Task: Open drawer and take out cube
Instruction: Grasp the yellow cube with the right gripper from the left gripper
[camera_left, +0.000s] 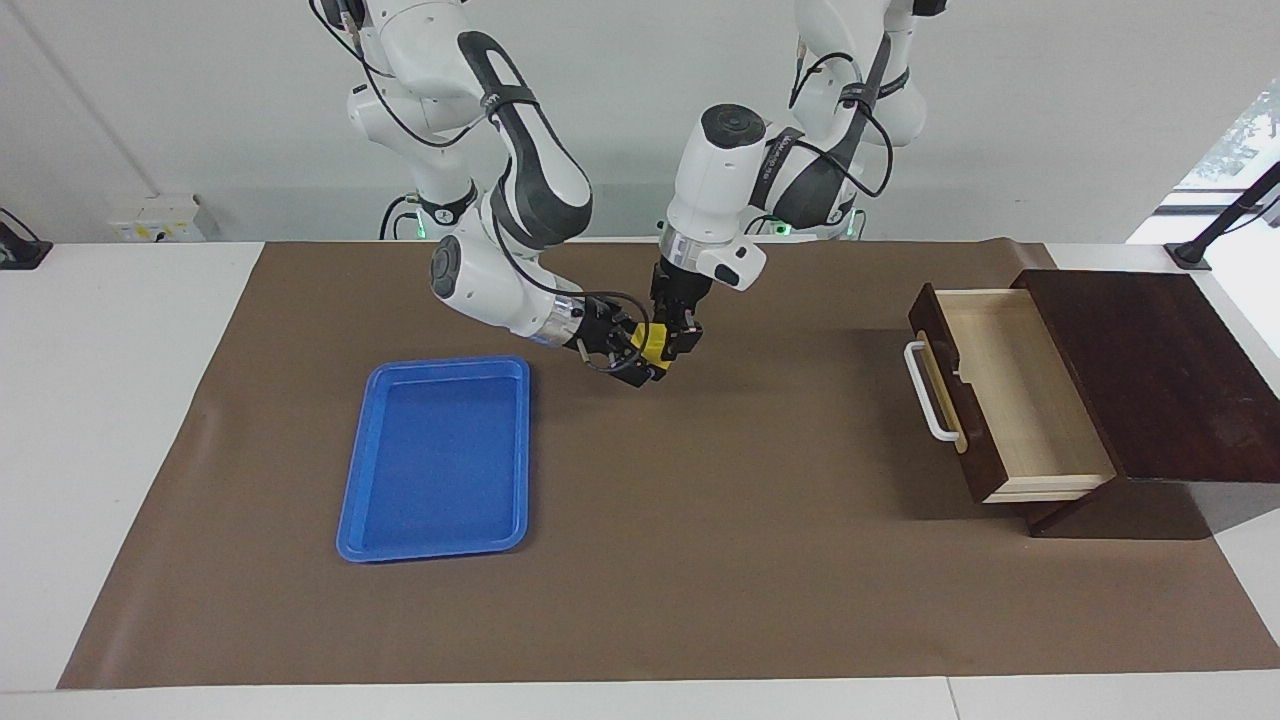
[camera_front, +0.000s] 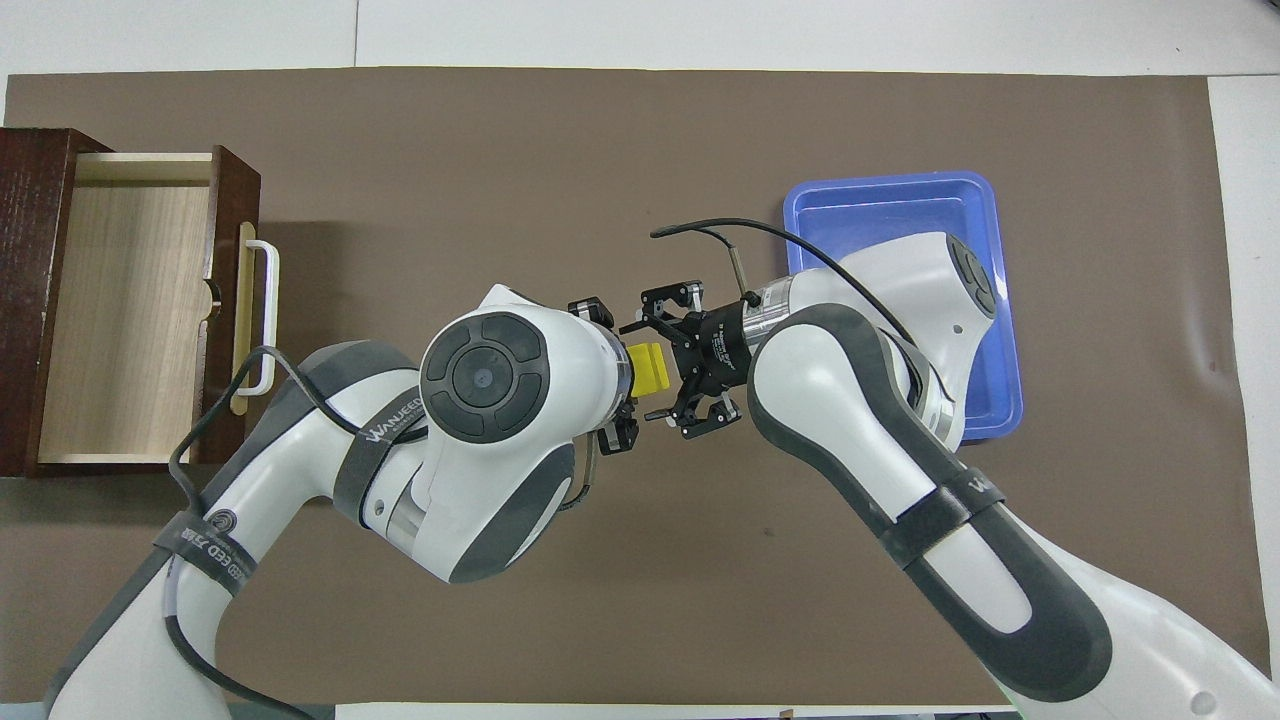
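Observation:
The yellow cube (camera_left: 655, 344) (camera_front: 648, 368) hangs above the brown mat, between the drawer and the blue tray, nearer the tray. My left gripper (camera_left: 672, 342) comes down from above and is shut on it; in the overhead view its wrist hides the fingers. My right gripper (camera_left: 643, 353) (camera_front: 645, 370) reaches in sideways from the tray's end, open, with one finger on either side of the cube. The dark wooden drawer (camera_left: 1010, 390) (camera_front: 130, 300) stands pulled out at the left arm's end, its pale inside bare and its white handle (camera_left: 925, 395) facing the middle.
A blue plastic tray (camera_left: 435, 455) (camera_front: 890, 195) lies on the mat at the right arm's end, with nothing in it. The dark wooden box (camera_left: 1160, 370) sits at the mat's edge. The brown mat (camera_left: 700, 560) covers most of the table.

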